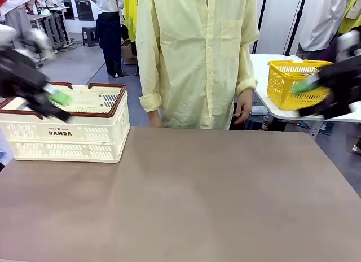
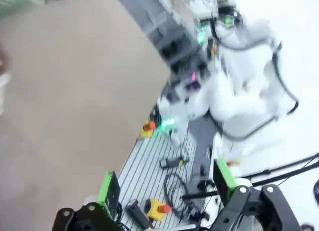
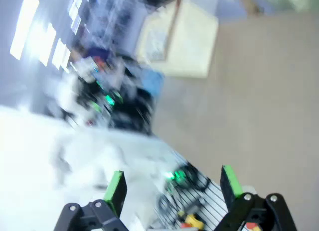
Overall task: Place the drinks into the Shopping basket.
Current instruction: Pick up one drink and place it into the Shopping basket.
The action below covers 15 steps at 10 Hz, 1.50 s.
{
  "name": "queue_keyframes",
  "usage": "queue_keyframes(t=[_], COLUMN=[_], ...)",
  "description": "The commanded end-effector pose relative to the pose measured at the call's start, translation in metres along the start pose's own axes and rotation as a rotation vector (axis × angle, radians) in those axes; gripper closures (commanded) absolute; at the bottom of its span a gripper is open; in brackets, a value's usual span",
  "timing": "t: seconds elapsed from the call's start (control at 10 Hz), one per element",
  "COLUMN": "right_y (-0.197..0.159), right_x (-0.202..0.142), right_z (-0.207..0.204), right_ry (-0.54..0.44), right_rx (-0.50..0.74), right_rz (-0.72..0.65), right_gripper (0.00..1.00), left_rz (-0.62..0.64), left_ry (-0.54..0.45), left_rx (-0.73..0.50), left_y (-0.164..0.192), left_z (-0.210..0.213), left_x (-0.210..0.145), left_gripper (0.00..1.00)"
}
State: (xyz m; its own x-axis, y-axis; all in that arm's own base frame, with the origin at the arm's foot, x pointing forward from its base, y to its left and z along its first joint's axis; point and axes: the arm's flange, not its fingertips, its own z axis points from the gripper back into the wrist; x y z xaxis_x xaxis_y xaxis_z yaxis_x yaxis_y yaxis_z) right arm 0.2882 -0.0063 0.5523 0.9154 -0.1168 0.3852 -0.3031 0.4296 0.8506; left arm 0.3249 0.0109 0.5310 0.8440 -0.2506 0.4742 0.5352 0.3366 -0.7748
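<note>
Though wide apart (empty too), left fingers [image 1: 58, 97] before the Shopping basket [image 1: 84, 142].

Left gripper [image 2: 164, 178], jaws wide apart with nothing between them, green pads [image 2: 107, 185] rising from the lower edge. Beyond: brown table top [image 2: 75, 91], ribbed grey platform [image 2: 144, 164] carrying cables [image 2: 174, 187] and two red-capped yellow buttons [image 2: 157, 209], blurred white robot arm [image 2: 239, 96].

The cream-white perforated plastic crate with the dark red-brown rim [image 1: 34, 139] looks smooth with a slight sheen. The brown tabletop [image 1: 197, 200] is totally matt, no gloss. The yellow mesh basket [image 1: 282, 88] is moulded plastic too, and the person's pale yellow coat [image 1: 192, 59] is soft, lightly creased cloth.
</note>
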Motion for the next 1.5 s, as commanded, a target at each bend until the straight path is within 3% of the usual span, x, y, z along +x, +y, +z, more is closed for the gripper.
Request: queue_keyframes(t=[0.0,0.2,0.3,0.4,0.5,1.4], right_y=[-0.079,-0.129,-0.152,-0.166,-0.123,-0.123], right_x=[-0.071,-0.1,-0.11,-0.113,-0.049,-0.049], right_z=[0.054,0.078,0.085,0.085,0.157,0.157], right_ry=[-0.23,-0.337,-0.393,-0.424,-0.377,-0.377], right_rx=[0.082,0.104,0.084,0.066,0.087,0.087], right_rz=[-0.112,-0.246,-0.328,-0.366,-0.297,-0.297], right_gripper=[0.0,0.0,0.0,0.0,0.0,0.0], left_rz=[0.164,0.293,0.297,0.309,0.355,0.355], left_ry=[-0.348,-0.611,-0.768,-0.834,-0.625,-0.625], left_rx=[-0.01,-0.066,-0.108,-0.086,-0.031,-0.031], left_y=[0.052,0.097,0.108,0.113,0.095,0.095], left_z=[0.083,0.133,0.148,0.15,0.159,0.159], left_x=[-0.048,-0.127,-0.166,-0.185,-0.161,-0.161], left_gripper=[0.0,0.0,0.0,0.0,0.0,0.0])
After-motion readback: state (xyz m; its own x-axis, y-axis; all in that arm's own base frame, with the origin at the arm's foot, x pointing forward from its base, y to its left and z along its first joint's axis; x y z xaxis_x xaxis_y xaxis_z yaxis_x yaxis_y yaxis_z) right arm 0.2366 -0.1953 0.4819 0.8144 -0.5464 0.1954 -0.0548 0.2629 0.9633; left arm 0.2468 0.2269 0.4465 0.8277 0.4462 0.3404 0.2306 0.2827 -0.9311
